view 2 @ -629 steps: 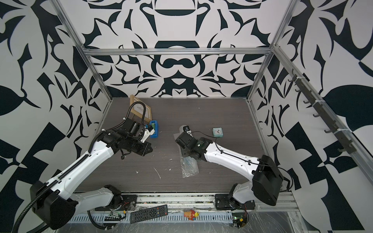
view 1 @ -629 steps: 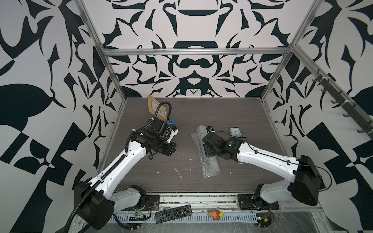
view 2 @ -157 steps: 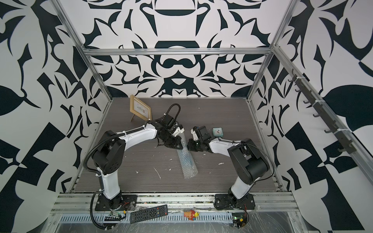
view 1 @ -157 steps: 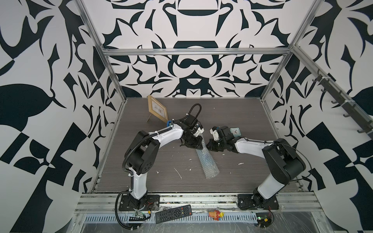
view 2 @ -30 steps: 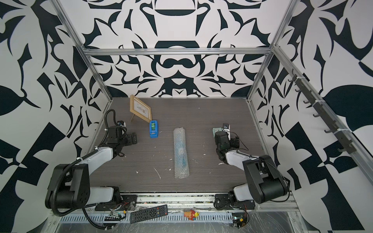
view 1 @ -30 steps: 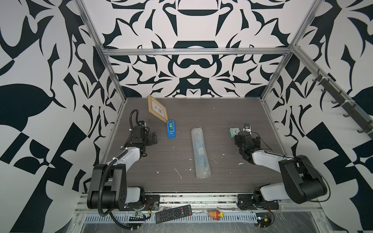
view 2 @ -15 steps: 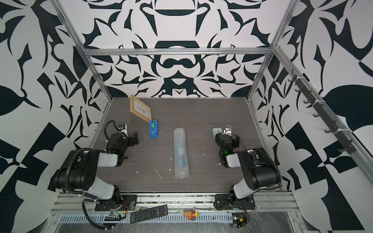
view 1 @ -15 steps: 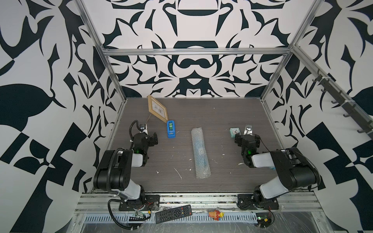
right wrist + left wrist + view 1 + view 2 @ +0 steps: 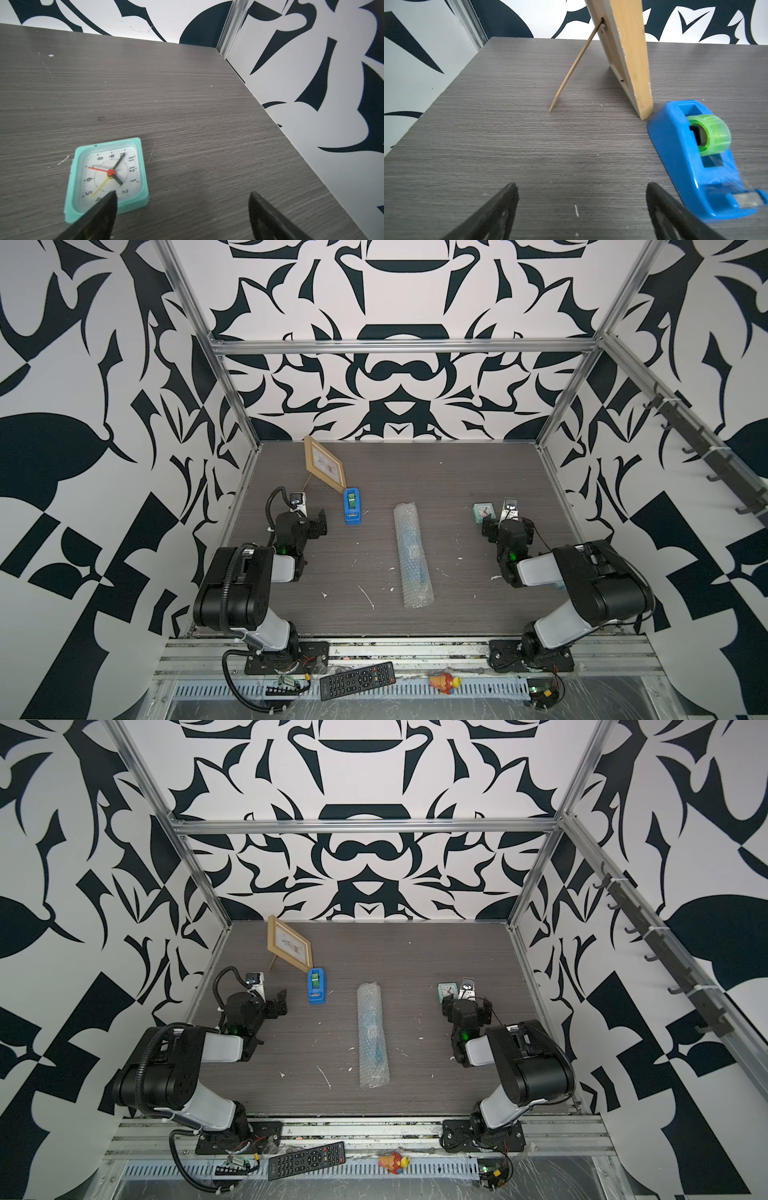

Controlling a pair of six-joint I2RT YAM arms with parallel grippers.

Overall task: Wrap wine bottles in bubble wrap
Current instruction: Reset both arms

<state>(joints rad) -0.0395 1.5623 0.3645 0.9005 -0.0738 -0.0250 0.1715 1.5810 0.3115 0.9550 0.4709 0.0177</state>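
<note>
The left gripper [image 9: 582,187] is seen spread wide with nothing held, only bare tabletop [image 9: 508,135] beneath it. Just beside one jaw the blue tape dispenser [image 9: 685,166] is found, and behind that the wooden picture frame [image 9: 629,52], propped on its stand. The right gripper [image 9: 182,195] is likewise seen fully parted and empty. One jaw is placed over the corner of a mint alarm clock [image 9: 108,176]; whether it touches cannot be told.

Further out, in both top views, the arms are shown folded low, one by the left edge and one by the right edge. Well apart from both, the bubble wrap [image 9: 411,556] is laid as a long roll in the middle of the tabletop, running from back to front. The wine bottle [image 9: 409,539] is made out only as a blue streak inside it.

The wrapping is judged done, with the arms being parked. This step is best done with the jaws kept raised off the clock and the dispenser, and with the roll left undisturbed so that the loose edge is not sprung. Tape on the seam cannot be made out.
</note>
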